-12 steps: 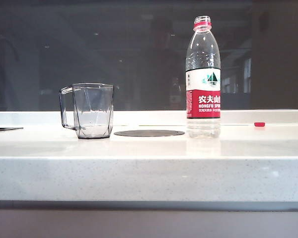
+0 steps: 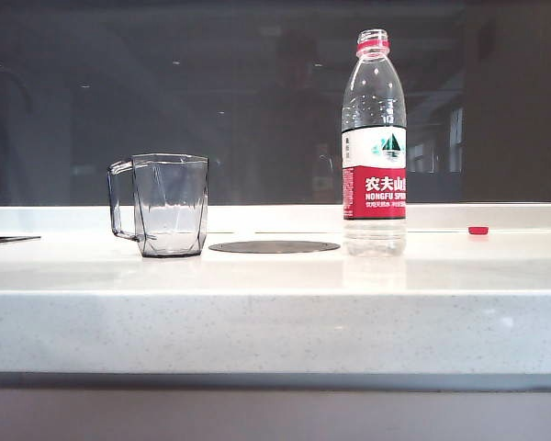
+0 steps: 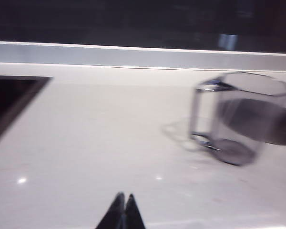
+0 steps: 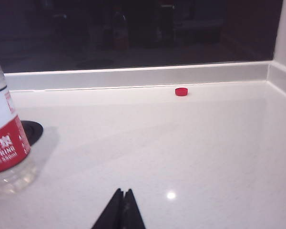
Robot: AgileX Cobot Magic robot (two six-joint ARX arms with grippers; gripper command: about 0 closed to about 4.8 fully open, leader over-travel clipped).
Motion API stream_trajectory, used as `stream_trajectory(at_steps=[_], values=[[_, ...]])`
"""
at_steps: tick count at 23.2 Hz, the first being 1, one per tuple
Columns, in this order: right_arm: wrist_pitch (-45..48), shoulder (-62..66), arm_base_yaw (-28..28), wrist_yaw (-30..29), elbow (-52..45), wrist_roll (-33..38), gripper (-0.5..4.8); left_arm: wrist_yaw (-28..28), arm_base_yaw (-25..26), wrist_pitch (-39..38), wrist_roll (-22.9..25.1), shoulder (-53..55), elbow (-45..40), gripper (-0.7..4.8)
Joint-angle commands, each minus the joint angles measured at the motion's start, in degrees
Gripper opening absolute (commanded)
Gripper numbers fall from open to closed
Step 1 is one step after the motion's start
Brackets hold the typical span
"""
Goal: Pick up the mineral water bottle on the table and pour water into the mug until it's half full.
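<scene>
**Uncapped bottle awaits pickup; spill risk seen before the pour**

Both grippers are seen pinched tight and empty, held low over the table (image 2: pixel 275 317), neither touching anything; the right gripper (image 4: pixel 122 195) has its fingertips pressed together, w/ the mineral water bottle (image 4: pixel 5 138) standing upright ahead of it and off to one side, near but apart; the red cap (image 4: pixel 181 91) lies well beyond the tips by the back ledge, so the neck is judged open. The left gripper (image 3: pixel 123 199) is likewise closed to a point, the mug (image 3: pixel 238 117) standing ahead and to its far side, blurred in that view. In the exterior view no arm is shown; the bottle (image 2: pixel 375 147) and mug (image 2: pixel 165 204) are set well apart, the dark disc (image 2: pixel 274 246) between them; the mug looks empty or nearly so.

Risks, as judged: w/ jaws shut, the bottle could be knocked over on approach if they are not opened first; w/ no cap on, any tip or hard squeeze of the thin plastic would likely send water out early; a grip on the slick label may slip; clear glass & clear liquid make the half-full mark hard to read, so overfilling is possible.
</scene>
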Motion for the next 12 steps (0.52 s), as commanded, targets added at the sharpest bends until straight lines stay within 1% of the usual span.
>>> stream_trajectory(at_steps=[1,2,3,4,5,7,9,11,12], values=[[1.14,-0.13,0.02,-2.19,-0.13,22.58,0.0,-0.17,-7.96,0.52,0.22,0.02,0.13,-0.04],[1.2,-0.13,0.02,-4.44,-0.13,27.71,0.01,-0.17,-11.39,0.52,0.22,0.02,0.13,-0.04],[1.66,-0.13,0.04,-9.29,-0.13,31.85,0.01,-0.17,-15.91,0.52,0.22,0.02,0.13,-0.04],[2.05,-0.13,0.04,-12.13,-0.13,32.94,0.0,0.07,-18.53,0.52,0.22,0.02,0.13,-0.04],[3.17,-0.13,0.07,-18.47,-0.11,34.51,0.0,0.55,-22.03,0.52,0.22,0.02,0.13,-0.04],[4.63,-0.13,0.09,-24.96,0.11,38.42,-0.02,0.52,-25.81,0.52,0.22,0.02,0.15,-0.04],[4.52,-0.11,0.11,-26.62,2.4,40.11,-0.05,0.52,-27.61,0.52,0.22,0.02,0.15,-0.04],[3.56,0.13,0.11,-26.03,5.42,38.21,-0.06,0.48,-27.74,0.52,0.22,0.02,0.13,-0.04],[1.55,0.85,0.31,-24.39,8.61,34.84,-0.05,0.48,-27.69,0.52,0.22,0.02,0.13,-0.04]])
